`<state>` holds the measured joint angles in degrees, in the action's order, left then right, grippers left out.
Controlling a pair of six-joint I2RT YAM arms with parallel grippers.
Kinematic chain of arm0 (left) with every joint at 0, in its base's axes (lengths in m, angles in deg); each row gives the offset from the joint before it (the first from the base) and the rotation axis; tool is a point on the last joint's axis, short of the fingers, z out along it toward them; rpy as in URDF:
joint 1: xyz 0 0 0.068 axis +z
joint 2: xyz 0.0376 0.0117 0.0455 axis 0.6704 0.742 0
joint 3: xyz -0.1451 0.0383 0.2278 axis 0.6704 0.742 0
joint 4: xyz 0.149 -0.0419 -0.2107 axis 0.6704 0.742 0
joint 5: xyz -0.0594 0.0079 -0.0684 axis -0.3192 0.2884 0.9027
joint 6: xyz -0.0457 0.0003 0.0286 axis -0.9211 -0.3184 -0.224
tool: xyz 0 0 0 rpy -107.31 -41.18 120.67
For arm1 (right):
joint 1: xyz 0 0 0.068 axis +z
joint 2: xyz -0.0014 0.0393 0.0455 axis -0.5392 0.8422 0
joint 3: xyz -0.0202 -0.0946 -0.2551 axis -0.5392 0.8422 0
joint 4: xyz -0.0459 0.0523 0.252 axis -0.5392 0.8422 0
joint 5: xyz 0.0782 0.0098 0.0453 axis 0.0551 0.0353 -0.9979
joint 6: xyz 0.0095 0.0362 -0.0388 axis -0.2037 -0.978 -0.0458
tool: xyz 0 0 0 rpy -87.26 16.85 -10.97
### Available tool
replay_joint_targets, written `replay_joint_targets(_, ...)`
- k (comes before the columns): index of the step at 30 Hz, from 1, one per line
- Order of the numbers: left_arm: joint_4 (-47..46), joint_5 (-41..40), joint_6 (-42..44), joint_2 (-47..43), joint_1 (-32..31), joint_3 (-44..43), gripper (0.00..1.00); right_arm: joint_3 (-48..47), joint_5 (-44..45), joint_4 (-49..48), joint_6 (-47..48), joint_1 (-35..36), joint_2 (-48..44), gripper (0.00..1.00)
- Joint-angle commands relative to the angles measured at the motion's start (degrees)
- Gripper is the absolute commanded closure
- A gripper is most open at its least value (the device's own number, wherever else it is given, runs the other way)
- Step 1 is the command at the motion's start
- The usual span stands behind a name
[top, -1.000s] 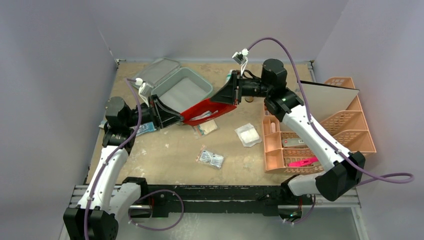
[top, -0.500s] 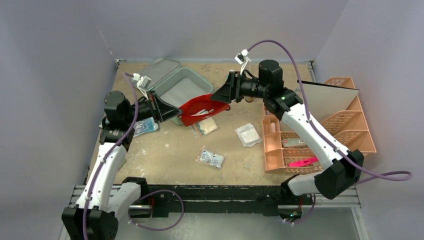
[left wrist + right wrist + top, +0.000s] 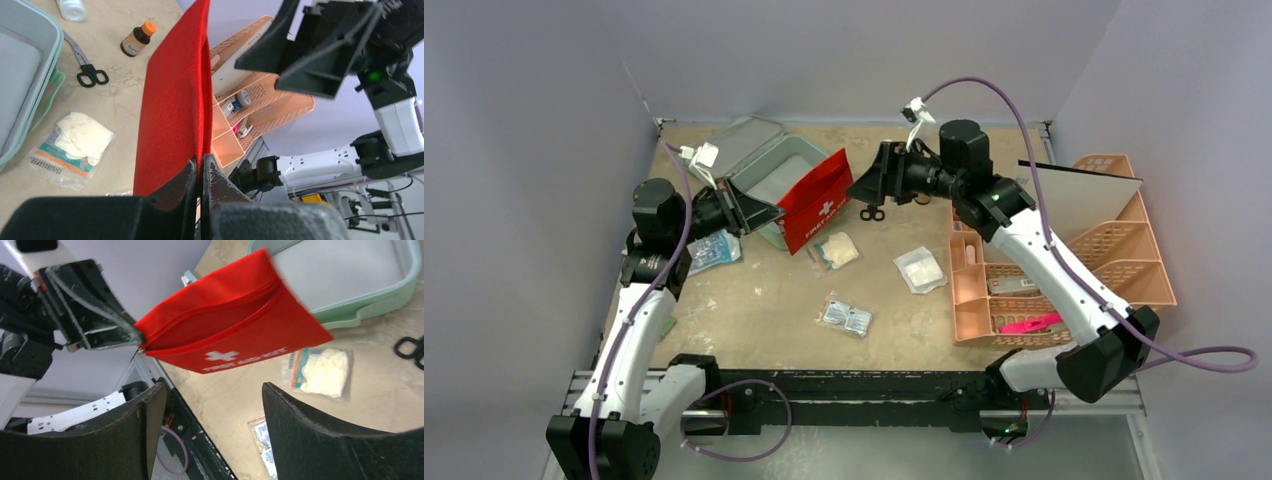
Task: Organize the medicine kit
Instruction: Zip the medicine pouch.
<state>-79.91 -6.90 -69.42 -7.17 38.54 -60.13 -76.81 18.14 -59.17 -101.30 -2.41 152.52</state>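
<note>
kit (image 3: 776, 180): open on the table, lid tipped back
left gripper (image 3: 201, 165): at kit's near edge, jaws pinching the pouch's edge
pouch (image 3: 816, 200): red, upright over kit's near-right corner (mouth unzipped, seen from right wrist)
right gripper (image 3: 212, 390): right of kit, jaws spread, clear of pouch
scissors (image 3: 872, 212): right of kit

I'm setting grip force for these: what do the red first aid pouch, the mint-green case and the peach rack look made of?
Red pouch: matte woven fabric, since a fine weave shows up close; probably nylon or polyester.
Mint-green case: rigid moulded plastic, judging by its smooth rounded rim and slight sheen.
Peach rack: hard plastic, matte, moulded as an open lattice.
</note>
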Motion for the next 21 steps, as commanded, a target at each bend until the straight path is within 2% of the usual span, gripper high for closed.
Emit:
replay_joint_targets(1,-1.7,-3.8,-7.1,-0.8,-0.2,-2.1,1.00,-3.5,0.9,-0.5,3.0,6.5,-0.8,0.29)
replay_joint_targets(4,-5.3,-3.0,-9.4,-0.5,-0.2,-1.5,1.00,-4.9,2.1,-1.1,4.7,12.2,1.2,0.33)
replay_joint_targets(9,-5.1,-3.3,-10.9,0.1,-0.3,-2.0,1.00,-5.5,5.9,-5.4,6.1,18.7,4.7,0.49)
replay_joint_targets(21,-5.1,-2.9,-12.8,-0.5,-0.2,-1.9,1.00,-9.0,13.9,-7.9,7.8,24.6,11.0,0.51)
